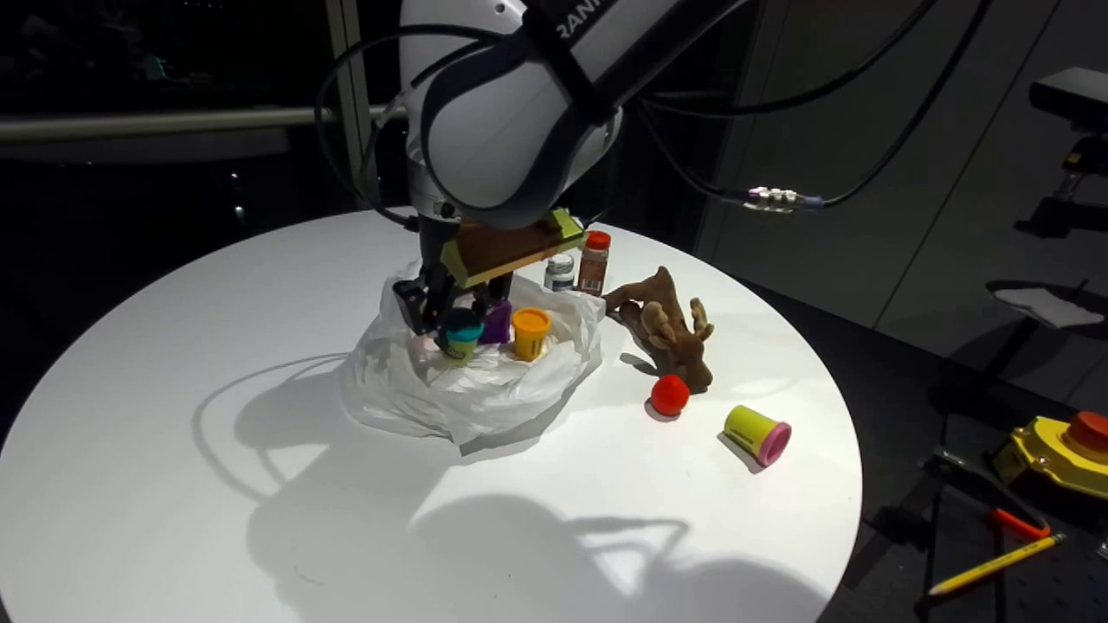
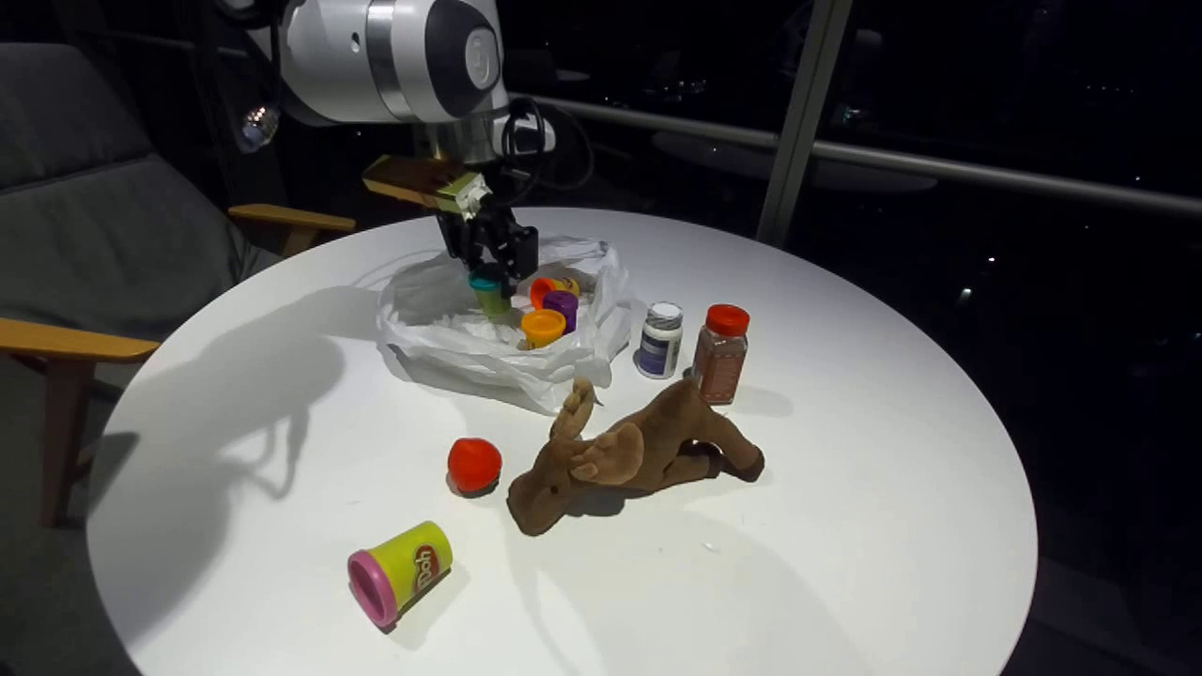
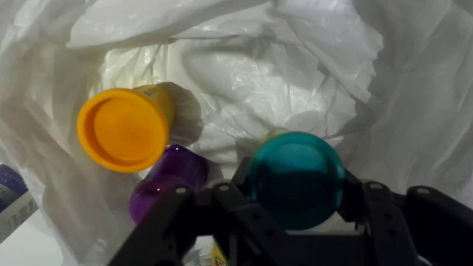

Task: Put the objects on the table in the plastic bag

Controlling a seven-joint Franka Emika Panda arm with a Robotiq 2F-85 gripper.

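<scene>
Pinching a green tub with a teal lid (image 2: 487,284) between two fingers, the black robot hand (image 3: 296,181) points down into the open mouth of a wrinkled white plastic bag (image 2: 470,371). The tub is upright; whether its base touches the bottom of the bag cannot be told. The bag lies on a round white tabletop (image 2: 845,526), toward eleven o'clock in an exterior view.

In the wrist view, a tub with an orange lid (image 3: 123,127) stands in the bag between nine and ten o'clock from the teal lid. Just beside it is a purple tub (image 3: 181,164), partly hidden by the hand. A yellow tub with a red lid (image 2: 554,290) lies on its side at twelve o'clock from the purple one in an exterior view.

Outside the bag, in that exterior view, a white bottle (image 2: 659,349) and a clear bottle with a red cap (image 2: 721,361) stand side by side at three o'clock. Between four and five o'clock, a brown toy moose (image 2: 653,437) lies with its head toward eight o'clock. At six o'clock is a red ball (image 2: 474,465), near the moose's nose. Around seven o'clock, farthest from the bag, a yellow-green tub with a pink lid (image 2: 406,568) lies on its side.
</scene>
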